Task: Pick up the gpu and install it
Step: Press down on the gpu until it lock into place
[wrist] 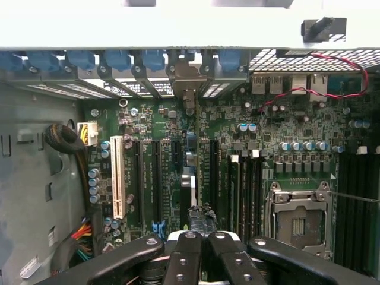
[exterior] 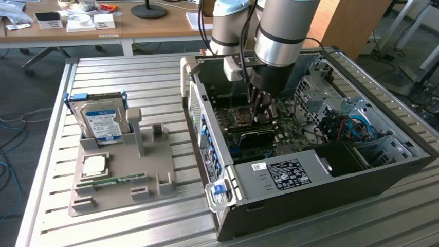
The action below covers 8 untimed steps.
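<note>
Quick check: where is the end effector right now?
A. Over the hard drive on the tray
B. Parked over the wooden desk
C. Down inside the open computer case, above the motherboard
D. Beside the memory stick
C: the end effector reaches into the computer case, just over the motherboard.

Daylight fell evenly across the exterior view, brightest at the right edge, and the slatted table (exterior: 137,67) gave a soft sheen. The computer case (exterior: 357,175) interior sat in shadow. In the wrist view, the case's white rim (wrist: 178,27) was overexposed, and the nearby black linkage was blurred.
</note>
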Tool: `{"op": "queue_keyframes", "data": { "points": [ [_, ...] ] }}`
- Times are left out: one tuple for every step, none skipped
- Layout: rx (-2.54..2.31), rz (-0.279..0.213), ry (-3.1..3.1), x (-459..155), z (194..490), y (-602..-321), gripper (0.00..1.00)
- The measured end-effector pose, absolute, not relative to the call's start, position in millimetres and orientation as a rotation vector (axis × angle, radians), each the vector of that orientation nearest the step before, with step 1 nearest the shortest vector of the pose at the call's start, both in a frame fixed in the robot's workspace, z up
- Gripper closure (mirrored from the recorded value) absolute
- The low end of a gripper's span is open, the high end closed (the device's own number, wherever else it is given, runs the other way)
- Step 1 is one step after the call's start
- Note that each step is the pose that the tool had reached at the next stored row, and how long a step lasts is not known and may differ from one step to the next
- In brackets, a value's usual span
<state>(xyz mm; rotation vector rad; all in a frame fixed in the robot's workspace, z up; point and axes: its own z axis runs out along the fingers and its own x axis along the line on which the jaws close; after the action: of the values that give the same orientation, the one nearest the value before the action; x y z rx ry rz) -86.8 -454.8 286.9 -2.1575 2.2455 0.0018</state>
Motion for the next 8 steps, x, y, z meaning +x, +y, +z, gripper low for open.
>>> {"op": "queue_keyframes", "data": {
  "points": [
    [-2.158,0.002,2.246,-86.8,286.1,-454.8,0.89],
    [-2.157,0.002,2.246,-86.8,285.4,-454.8,0.89],
    [-2.157,0.002,2.245,-86.8,284.8,-454.8,0.89],
    [-2.158,0.002,2.246,-86.8,284.5,-454.8,0.89],
    [-2.158,0.002,2.246,-86.8,284.6,-454.8,0.89],
    [-2.158,0.002,2.246,-86.8,284.6,-454.8,0.89],
    [-2.158,0.002,2.246,-86.8,284.4,-454.8,0.89],
    [-2.157,0.002,2.246,-86.8,284.4,-454.8,0.89]
  ]
}}
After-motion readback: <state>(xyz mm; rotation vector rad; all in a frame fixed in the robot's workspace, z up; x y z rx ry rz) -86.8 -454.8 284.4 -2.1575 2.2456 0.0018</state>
